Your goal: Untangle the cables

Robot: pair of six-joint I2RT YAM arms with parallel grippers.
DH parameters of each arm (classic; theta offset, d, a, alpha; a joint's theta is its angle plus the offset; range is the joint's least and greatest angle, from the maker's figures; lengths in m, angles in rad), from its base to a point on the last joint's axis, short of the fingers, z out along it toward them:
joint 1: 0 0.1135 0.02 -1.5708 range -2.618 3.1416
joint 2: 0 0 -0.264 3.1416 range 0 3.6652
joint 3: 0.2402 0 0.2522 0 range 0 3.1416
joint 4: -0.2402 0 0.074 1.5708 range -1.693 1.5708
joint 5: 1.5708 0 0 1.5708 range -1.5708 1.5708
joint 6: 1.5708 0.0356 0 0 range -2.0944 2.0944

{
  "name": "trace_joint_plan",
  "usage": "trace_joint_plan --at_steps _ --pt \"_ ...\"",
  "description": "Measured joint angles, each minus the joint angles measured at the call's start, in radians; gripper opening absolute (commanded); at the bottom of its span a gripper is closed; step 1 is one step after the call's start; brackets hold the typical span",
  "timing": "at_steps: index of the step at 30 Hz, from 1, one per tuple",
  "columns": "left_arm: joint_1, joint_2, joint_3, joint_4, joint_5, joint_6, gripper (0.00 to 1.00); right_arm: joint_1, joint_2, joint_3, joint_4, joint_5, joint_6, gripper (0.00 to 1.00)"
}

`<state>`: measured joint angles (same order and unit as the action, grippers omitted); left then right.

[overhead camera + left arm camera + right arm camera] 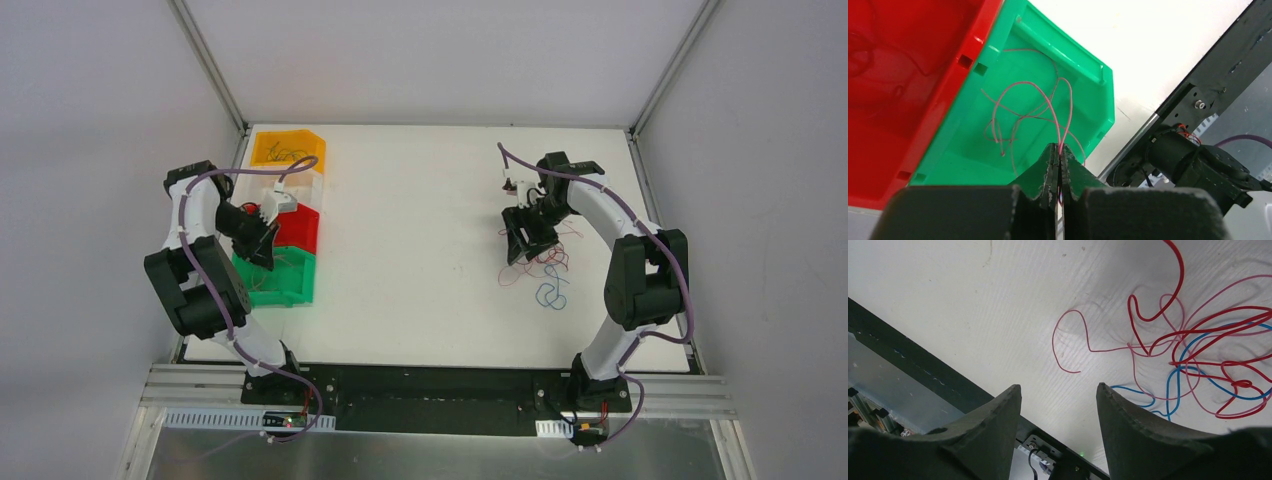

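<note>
Loads of floppy featherlight wire (1239, 384), best grabbed by a loose end (1075, 372); left fingers (1050, 172) pinching a pink strand (1061, 142), right fingers (993, 435) apart.

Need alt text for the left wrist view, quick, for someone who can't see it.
The left end effector is shut on a thin pink cable that trails into loose loops in the green bin. A red bin sits against it on the left; white table shows at upper right.
</note>
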<state>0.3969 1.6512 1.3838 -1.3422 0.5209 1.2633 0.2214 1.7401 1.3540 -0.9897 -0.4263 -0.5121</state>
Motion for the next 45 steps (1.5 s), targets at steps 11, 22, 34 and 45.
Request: trace_joint_plan --at_steps 11,22,34,45 --pt "0.003 0.003 -0.081 0.111 -0.042 -0.058 0.57 0.000 0.000 0.000 -0.021 0.003 -0.019 0.60" --pt "-0.022 -0.099 0.103 0.012 -0.012 -0.090 0.71 -0.017 -0.005 0.000 -0.029 0.002 -0.020 0.60" --pt "-0.670 -0.072 0.027 0.487 0.219 -0.734 0.73 -0.214 -0.019 0.000 -0.072 -0.014 -0.008 0.58" --pt "-1.211 0.325 0.024 1.186 0.169 -1.168 0.82 -0.296 0.046 0.000 -0.029 -0.016 0.071 0.55"
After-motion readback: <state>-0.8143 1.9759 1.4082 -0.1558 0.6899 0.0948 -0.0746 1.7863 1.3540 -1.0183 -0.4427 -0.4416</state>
